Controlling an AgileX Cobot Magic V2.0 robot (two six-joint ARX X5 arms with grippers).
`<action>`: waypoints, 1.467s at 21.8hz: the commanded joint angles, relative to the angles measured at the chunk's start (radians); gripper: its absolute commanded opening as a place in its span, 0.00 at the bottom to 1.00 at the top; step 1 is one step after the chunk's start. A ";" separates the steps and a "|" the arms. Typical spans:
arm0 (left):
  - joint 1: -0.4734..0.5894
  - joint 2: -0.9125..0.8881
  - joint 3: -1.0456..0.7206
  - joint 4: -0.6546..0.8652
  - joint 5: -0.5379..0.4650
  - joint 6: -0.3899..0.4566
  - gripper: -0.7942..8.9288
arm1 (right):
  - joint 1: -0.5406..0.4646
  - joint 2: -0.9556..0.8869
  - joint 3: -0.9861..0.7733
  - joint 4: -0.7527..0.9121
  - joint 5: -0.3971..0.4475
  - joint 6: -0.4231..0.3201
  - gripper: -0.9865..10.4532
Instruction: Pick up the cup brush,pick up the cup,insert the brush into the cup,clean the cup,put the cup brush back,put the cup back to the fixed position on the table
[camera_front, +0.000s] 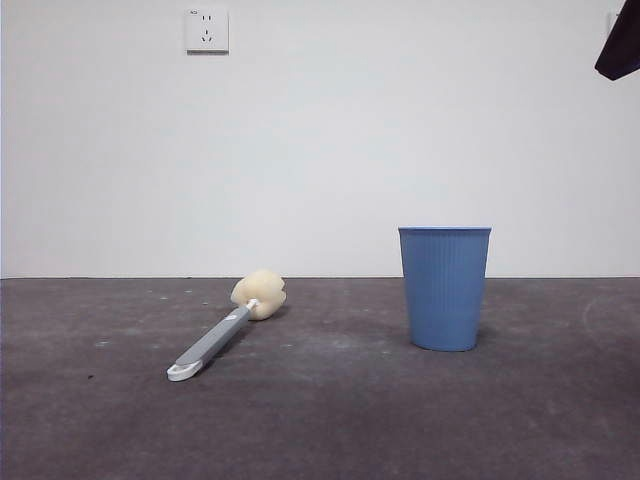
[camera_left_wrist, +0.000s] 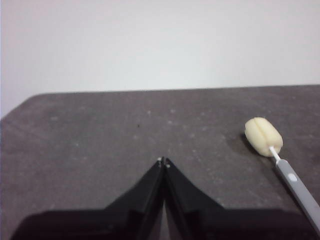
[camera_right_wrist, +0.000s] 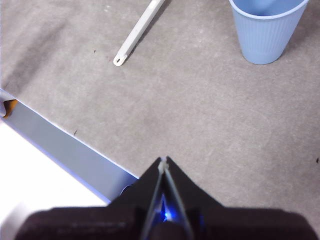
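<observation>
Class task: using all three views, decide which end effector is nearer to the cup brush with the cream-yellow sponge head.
Probably left, though neither is close. The left end effector has the grey-handled cup brush just off to one side. The right end effector is held higher, well short of the brush's looped end.

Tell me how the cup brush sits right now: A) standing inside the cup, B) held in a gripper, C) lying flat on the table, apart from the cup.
C: the cup brush lies on the table, apart from the upright cup.

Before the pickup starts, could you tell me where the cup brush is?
In the front view, the cup brush lies flat on the table, left of the upright cup and apart from it.
</observation>
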 joint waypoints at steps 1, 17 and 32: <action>0.003 -0.036 -0.029 -0.043 -0.001 -0.037 0.08 | 0.002 -0.001 -0.005 0.003 0.003 0.010 0.09; 0.003 -0.042 -0.034 -0.146 -0.001 -0.066 0.08 | 0.002 -0.001 -0.005 0.003 0.003 0.010 0.09; 0.003 -0.042 -0.034 -0.146 -0.001 -0.066 0.08 | -0.470 -0.404 -0.322 0.534 -0.029 -0.137 0.09</action>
